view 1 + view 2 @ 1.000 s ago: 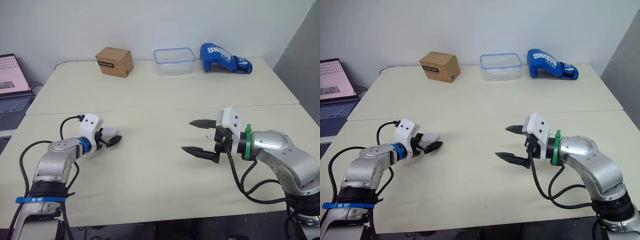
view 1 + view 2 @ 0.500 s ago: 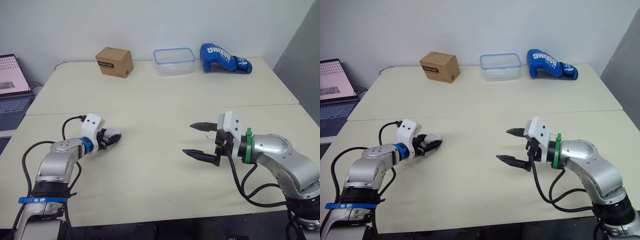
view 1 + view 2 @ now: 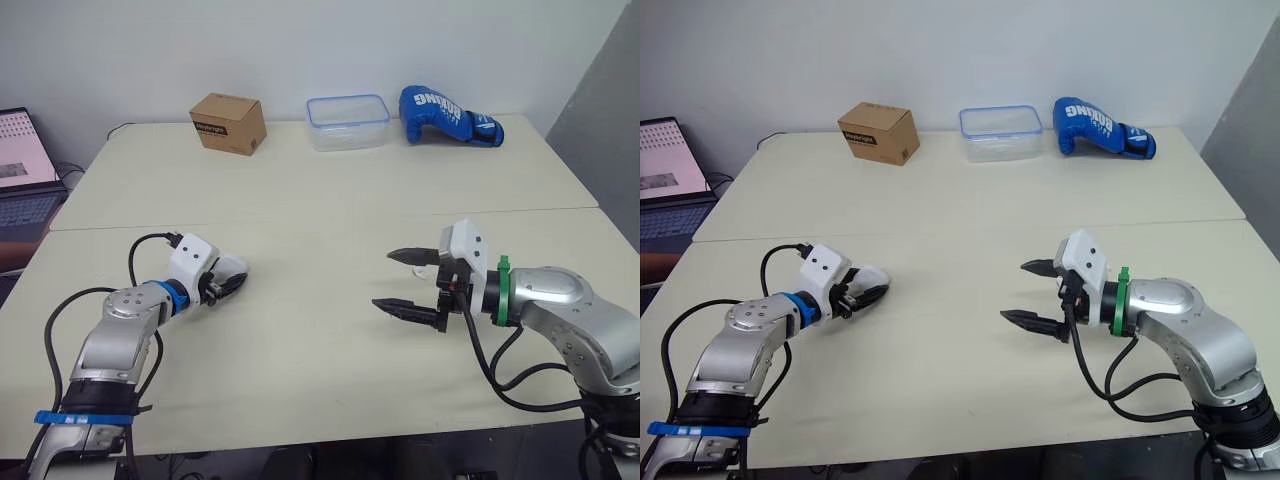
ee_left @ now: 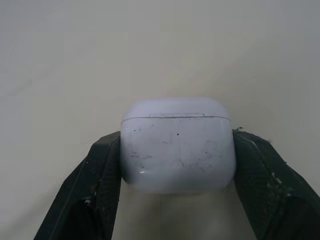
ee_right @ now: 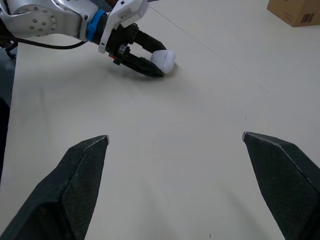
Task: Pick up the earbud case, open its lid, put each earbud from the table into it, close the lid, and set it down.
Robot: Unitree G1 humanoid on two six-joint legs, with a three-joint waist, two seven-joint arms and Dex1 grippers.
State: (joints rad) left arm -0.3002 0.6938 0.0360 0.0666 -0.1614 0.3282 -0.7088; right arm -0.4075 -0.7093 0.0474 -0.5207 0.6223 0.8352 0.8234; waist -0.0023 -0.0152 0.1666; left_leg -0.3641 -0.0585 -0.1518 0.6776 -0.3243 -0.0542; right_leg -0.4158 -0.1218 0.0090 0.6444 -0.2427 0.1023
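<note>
One white plastic earbud case [image 4: 177,145], clamped by the left end effector [image 3: 233,281], lay nine o'clock of the wide-spread right end effector [image 3: 383,279].

Silver arms [image 3: 118,335], black cables [image 3: 476,348]; left gripper [image 3: 232,283] blue-ringed, right gripper [image 3: 383,279] green-ringed.

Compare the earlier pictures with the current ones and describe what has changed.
The left forearm swung slightly inward; the left claw closed on the earbud case and hardly shifted. The open right claw drew back a little toward the robot's right. The cardboard box, plastic container and boxing glove stayed put.
</note>
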